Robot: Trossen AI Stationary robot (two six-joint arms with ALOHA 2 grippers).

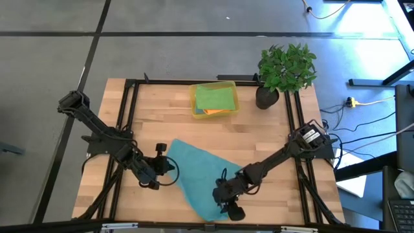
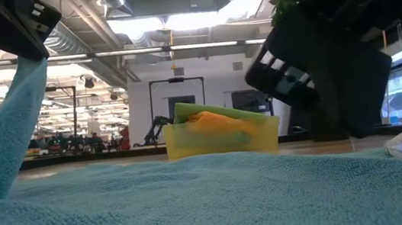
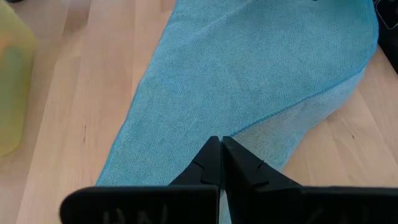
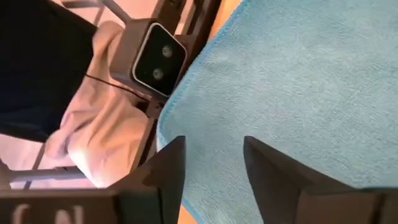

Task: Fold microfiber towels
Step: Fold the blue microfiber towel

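The left gripper (image 1: 169, 164) is pinched fully closed on the near-left edge of the teal-blue towel (image 1: 200, 175), its two dark, wedge-shaped fingers (image 3: 219, 163) pressed together with the looped pile bunched between them; in the low view that edge rises off the table as a soft, hanging fold. The right gripper (image 1: 228, 206) hangs low over the towel's corner at the table's front edge, its flat black fingers (image 4: 166, 163) parted with fuzzy cloth showing in the gap, gripping nothing that can be seen. Both arms reach inward from the table's sides, elbows bent, wrists angled down toward the cloth. The towel lies spread in a rough diagonal across the pale, planked wooden table (image 1: 259, 129), partly doubled over itself. Toward the back stands a translucent yellow plastic bin (image 1: 214, 100), rectangular, holding a folded green towel (image 1: 215, 97) on top of an orange towel (image 2: 221, 121). Beside it is a leafy potted plant (image 1: 284, 71).
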